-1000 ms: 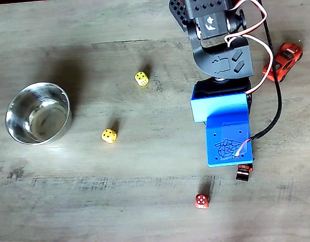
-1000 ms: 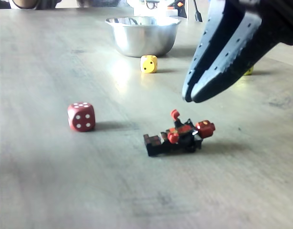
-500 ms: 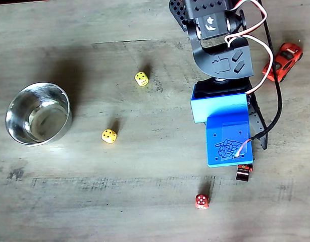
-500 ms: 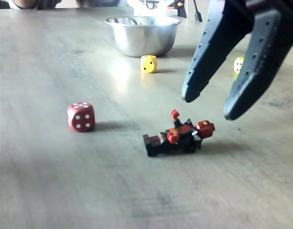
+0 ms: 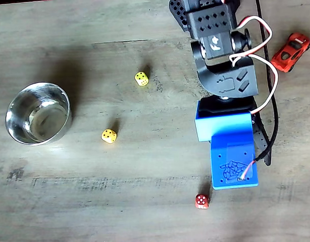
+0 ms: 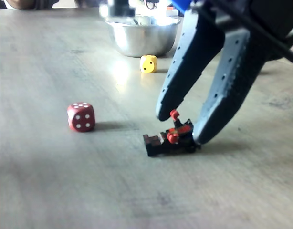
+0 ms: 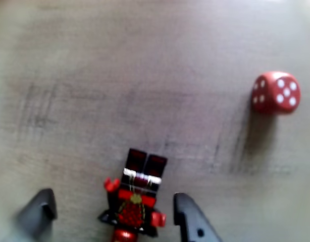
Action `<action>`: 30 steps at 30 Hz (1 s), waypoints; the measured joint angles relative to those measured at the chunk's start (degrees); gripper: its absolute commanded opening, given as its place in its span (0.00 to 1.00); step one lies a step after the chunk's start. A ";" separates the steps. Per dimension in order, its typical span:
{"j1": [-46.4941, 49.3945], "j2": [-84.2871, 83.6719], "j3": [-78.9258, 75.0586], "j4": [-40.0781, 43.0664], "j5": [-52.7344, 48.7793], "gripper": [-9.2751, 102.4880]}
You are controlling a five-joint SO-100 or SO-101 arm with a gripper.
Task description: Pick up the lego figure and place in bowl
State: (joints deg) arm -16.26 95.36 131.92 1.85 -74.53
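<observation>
The lego figure [image 6: 174, 138] lies on its back on the wooden table, black with red limbs. My gripper [image 6: 183, 126] is open and lowered around it, one dark fingertip on each side, close to the figure's upper body. In the wrist view the lego figure [image 7: 136, 195] lies between the fingertips [image 7: 187, 212] of the gripper [image 7: 114, 212], legs pointing away. In the top-down fixed view the blue camera mount [image 5: 228, 151] covers the figure. The steel bowl [image 5: 38, 113] stands far to the left there, and the bowl [image 6: 141, 36] sits at the back of the low fixed view.
A red die [image 5: 201, 201] [image 6: 81, 117] [image 7: 276, 92] lies close to the gripper. Two yellow dice [image 5: 141, 78] [image 5: 109, 135] sit between the arm and the bowl. A red-orange toy car [image 5: 291, 52] is at the upper right, beside the arm's cables.
The gripper went from shut to open, then moved forward and down so its fingers now straddle the figure. The blue mount now hides the figure from above.
</observation>
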 measured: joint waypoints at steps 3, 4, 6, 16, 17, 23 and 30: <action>0.00 -1.14 -0.18 0.00 0.00 0.33; 0.00 -1.58 -0.18 0.00 0.00 0.33; 0.00 -2.20 -0.18 0.00 0.00 0.33; 0.00 -3.43 -0.26 0.00 0.00 0.33; 0.00 -3.43 -0.26 0.00 0.00 0.33; 0.00 -3.43 -0.26 0.00 0.00 0.28; 0.00 -3.43 -0.26 0.00 0.00 0.15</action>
State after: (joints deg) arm -16.26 91.93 131.66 1.85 -74.53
